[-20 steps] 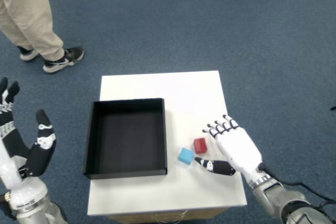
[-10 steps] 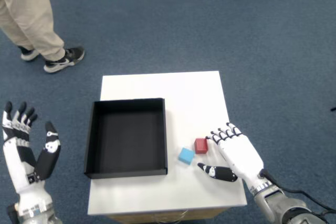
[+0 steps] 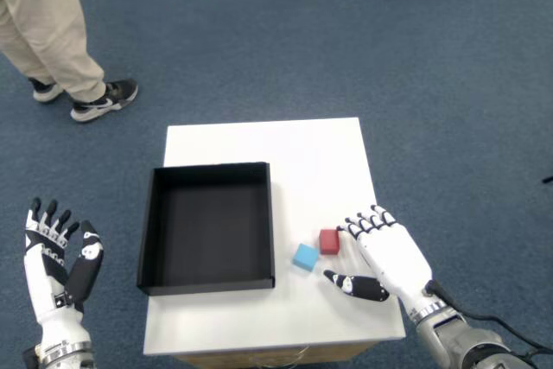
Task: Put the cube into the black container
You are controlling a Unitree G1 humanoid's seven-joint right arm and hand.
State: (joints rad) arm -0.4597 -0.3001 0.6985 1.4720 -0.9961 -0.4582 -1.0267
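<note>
Bright, even light; sharp focus, faint shadows.

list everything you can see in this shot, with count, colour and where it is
table: 1, white, centre, on blue carpet
black container: 1, black, left half of table, nothing in it
blue cube: 1, light blue, on table just right of container's near corner
red cube: 1, red, on table beside blue cube, at the right hand's fingertips
bystander: 1, beige trousers, dark shoes, top left on carpet
right hand: 1, white and black, open, over table's right edge
left hand: 1, white and black, raised, left of table
</note>
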